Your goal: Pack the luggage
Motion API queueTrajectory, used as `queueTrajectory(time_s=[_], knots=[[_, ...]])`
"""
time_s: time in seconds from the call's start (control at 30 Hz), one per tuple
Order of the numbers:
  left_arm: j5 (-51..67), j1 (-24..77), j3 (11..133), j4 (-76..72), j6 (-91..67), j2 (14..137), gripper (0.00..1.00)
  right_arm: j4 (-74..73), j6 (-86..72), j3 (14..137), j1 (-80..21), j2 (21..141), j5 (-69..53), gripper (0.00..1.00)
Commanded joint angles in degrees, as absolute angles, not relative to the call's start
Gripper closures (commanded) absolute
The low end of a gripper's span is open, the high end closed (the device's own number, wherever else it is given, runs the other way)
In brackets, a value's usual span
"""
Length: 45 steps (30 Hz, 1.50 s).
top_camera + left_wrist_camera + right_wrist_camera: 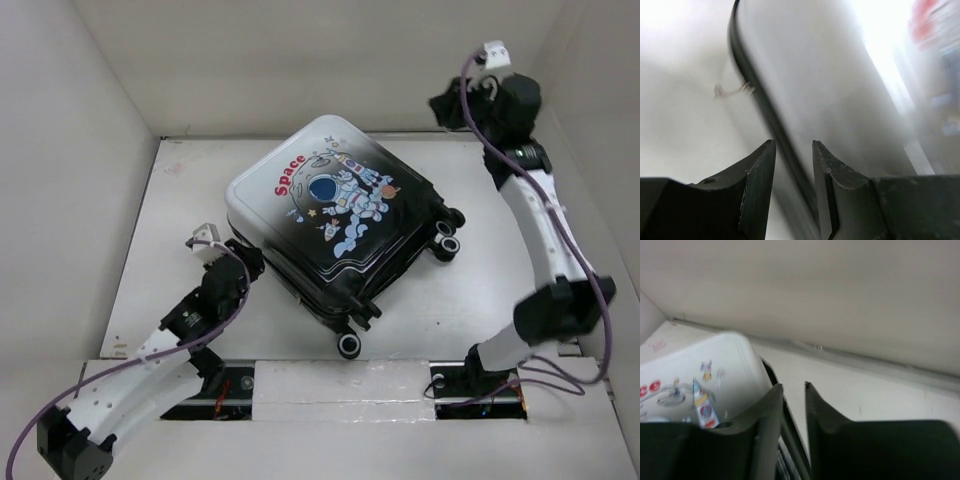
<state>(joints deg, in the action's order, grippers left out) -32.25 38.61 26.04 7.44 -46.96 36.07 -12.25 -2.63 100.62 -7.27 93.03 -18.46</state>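
The luggage (330, 215) lies flat and closed in the middle of the table, astronaut and red "Space" print facing up, wheels toward the near right. My left gripper (248, 260) sits low at its near-left edge. In the left wrist view the gripper (794, 142) has its jaws slightly apart and holds nothing. The luggage's pale shell (840, 100) and black seam run just beyond them, with a small metal zipper pull (744, 88) on the seam. My right gripper (447, 105) is raised at the far right. In its wrist view the gripper (794, 384) is narrowly open and empty above the luggage's corner (720, 365).
White walls enclose the table on the left, back and right. Caster wheels stick out at the near corner (349, 345) and the right side (446, 243). Bare tabletop (480, 300) lies to the right of the luggage and a strip (180, 200) to its left.
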Motion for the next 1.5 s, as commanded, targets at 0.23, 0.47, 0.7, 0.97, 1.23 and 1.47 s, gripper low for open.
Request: queueTrajectory(time_s=[0.23, 0.47, 0.7, 0.97, 1.23, 1.47], knots=[[-41.48, 38.42, 40.02, -15.03, -39.11, 35.47, 0.64, -13.96, -11.06, 51.35, -16.87, 50.73, 6.32, 1.00], [-19.26, 21.65, 66.08, -9.67, -39.11, 64.67, 0.59, -26.45, -18.88, 42.37, -23.37, 39.56, 16.87, 1.00], [-0.12, 1.60, 82.61, -0.62, -40.96, 90.94, 0.58, -21.81, -23.64, 35.87, -26.19, 43.66, 17.31, 1.00], [12.56, -1.58, 82.18, -1.32, -39.72, 102.03, 0.58, -2.30, -19.17, 35.06, -25.66, 61.23, 9.51, 1.00], [13.81, 4.47, 57.42, -16.76, -45.52, 93.55, 0.58, 7.03, -11.17, 48.06, -25.14, 79.69, -0.94, 1.00], [9.59, 10.53, 30.61, -26.80, -50.62, 76.40, 0.58, 5.64, -7.47, 71.60, -23.30, 98.41, -15.70, 1.00]])
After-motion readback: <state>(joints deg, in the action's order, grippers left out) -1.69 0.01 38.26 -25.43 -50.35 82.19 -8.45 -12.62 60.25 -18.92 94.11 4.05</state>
